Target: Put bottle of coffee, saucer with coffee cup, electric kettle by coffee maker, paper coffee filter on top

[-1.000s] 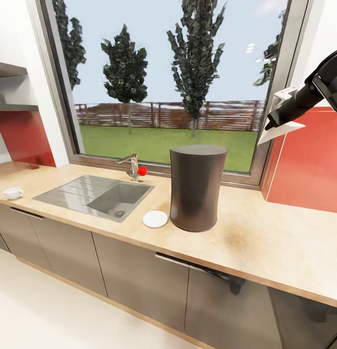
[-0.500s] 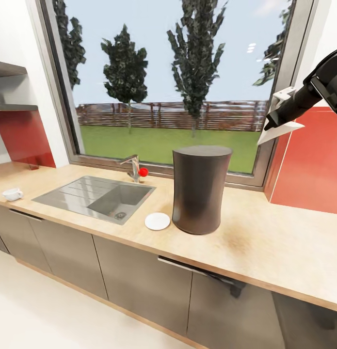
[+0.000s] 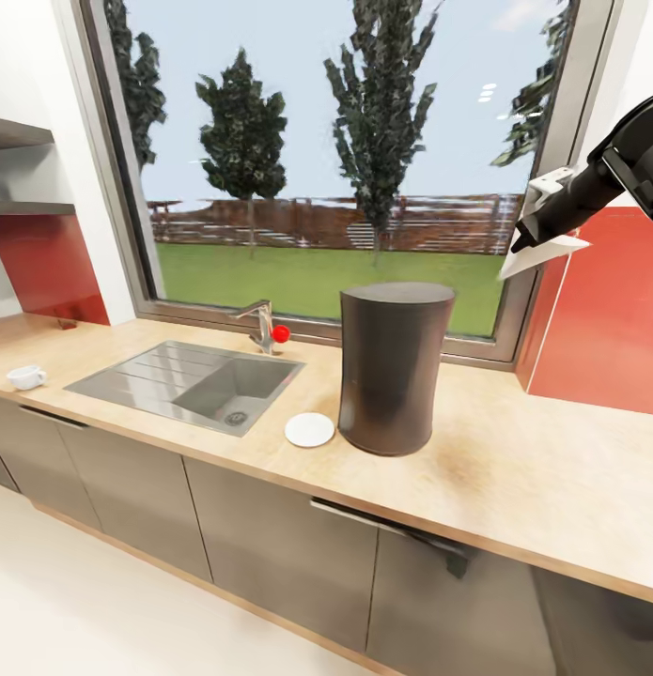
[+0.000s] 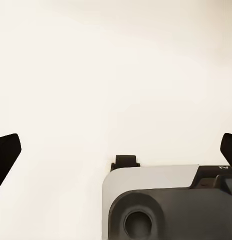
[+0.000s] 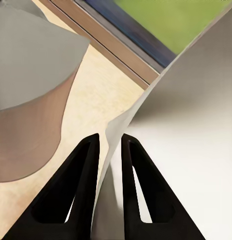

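Observation:
The dark grey coffee maker [image 3: 394,368] stands on the tan countertop [image 3: 514,469], right of the sink. A white saucer [image 3: 309,429] lies just left of its base. The coffee cup [image 3: 25,376] sits far left on the counter. High at the right, above and right of the machine, my right gripper [image 3: 523,244] is shut on the white paper coffee filter [image 3: 550,253]. In the right wrist view the black fingers [image 5: 80,180] pinch the filter's [image 5: 196,150] edge, with the coffee maker's top [image 5: 30,55] beyond. My left gripper [image 4: 116,147] is open over a pale surface.
A grey inset sink [image 3: 190,380] with a faucet [image 3: 262,324] is set into the counter under a large window. Red wall panels flank the window. Shelf boards [image 3: 30,208] hang on the left wall. Grey cabinet fronts [image 3: 270,535] run below the counter.
The whole picture has drifted slightly to the right, so the camera moved. My right gripper still holds the filter at the same height.

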Motion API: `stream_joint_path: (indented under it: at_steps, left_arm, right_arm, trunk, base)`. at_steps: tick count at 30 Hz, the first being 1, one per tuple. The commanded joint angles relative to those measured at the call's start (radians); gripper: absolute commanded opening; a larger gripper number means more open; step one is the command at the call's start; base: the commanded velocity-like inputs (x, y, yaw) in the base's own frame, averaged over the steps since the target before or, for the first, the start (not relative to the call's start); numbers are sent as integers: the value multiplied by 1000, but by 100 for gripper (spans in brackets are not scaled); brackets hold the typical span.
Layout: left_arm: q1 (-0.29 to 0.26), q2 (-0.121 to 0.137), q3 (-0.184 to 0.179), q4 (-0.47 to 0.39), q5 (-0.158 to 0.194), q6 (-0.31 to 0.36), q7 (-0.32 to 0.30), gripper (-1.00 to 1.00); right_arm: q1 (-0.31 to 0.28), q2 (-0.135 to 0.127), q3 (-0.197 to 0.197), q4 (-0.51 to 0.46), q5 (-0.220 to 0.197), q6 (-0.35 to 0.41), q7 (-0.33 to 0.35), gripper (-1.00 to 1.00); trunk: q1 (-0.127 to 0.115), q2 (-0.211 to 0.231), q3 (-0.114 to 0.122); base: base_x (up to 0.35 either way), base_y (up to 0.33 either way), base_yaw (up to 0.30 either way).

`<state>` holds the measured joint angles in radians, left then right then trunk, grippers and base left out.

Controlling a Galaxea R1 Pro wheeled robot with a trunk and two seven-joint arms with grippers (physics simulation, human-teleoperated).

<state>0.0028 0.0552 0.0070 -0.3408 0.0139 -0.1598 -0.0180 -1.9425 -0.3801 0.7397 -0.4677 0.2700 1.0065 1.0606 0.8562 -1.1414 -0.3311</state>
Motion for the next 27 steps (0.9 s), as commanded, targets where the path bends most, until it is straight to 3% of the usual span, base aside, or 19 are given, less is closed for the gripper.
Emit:
stream_joint_path:
  at_steps: [1,17,27]
  left_arm:
    - [0,0,1,-1,1,-1,-2,100]
    - [0,0,1,-1,1,-1,-2,100]
    - [0,0,1,-1,1,-1,-2,100]
  right_arm:
    - [-1,0,2,-2,9,3,9,-100]
    - [-2,1,0,-5,8,3,9,-100]
    - [-22,1,0,-6,8,3,9,-100]
  trunk:
    - [0,-1,-1]
    - [0,-1,-1]
    - [0,-1,-1]
  base:
    - [61,191,0]
    - [14,48,0]
    - [75,149,0]
